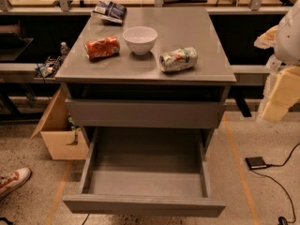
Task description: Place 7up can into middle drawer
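The 7up can (178, 59), silvery-white with green print and slightly dented, lies on its side on the right part of the grey cabinet top (187, 29). The middle drawer (140, 205) is pulled out towards me, and its shallow grey tray shows nothing inside. The upper grey drawer front (143, 114) above it is closed. My gripper (280, 95) hangs at the right edge of the view, beside the cabinet and higher than its top. It is well right of the can and touches nothing.
An orange-red soda can (102, 47) lies on the left of the top, a white bowl (140, 39) stands in the middle, and a dark chip bag (109, 11) lies at the back. A cardboard box (58, 135) sits left of the cabinet. A small black device (256, 162) with a cable lies on the floor to the right, and a shoe (13, 179) is at the left.
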You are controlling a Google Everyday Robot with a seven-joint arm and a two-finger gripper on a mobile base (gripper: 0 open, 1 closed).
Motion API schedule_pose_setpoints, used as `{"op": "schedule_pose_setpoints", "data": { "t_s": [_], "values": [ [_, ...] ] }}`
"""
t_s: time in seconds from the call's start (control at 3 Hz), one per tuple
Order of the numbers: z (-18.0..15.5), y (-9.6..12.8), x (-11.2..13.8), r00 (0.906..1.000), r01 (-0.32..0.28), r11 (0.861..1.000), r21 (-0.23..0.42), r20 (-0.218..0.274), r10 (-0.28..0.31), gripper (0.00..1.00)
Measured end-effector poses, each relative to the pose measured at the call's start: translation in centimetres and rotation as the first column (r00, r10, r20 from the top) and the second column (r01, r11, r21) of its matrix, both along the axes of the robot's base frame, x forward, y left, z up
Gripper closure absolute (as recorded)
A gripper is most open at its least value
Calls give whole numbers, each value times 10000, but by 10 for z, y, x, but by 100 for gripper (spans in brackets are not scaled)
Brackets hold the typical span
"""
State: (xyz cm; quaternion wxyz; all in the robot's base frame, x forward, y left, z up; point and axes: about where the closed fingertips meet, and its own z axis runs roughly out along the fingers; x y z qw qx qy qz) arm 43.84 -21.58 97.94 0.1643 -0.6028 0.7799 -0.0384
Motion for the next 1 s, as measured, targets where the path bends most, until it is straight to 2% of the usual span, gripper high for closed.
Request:
{"op": "schedule_pose_setpoints", "data": {
  "t_s": [0.33, 0.67, 1.0],
  "values": [
    [0, 0, 0, 10000, 0, 10000, 0, 2, 0, 0],
    [-5, 3, 33, 9995, -328, 9994, 123, 31, 328, 0],
    [-29, 15, 111, 9972, -750, 9969, 239, 47, 749, 0]
  ]
}}
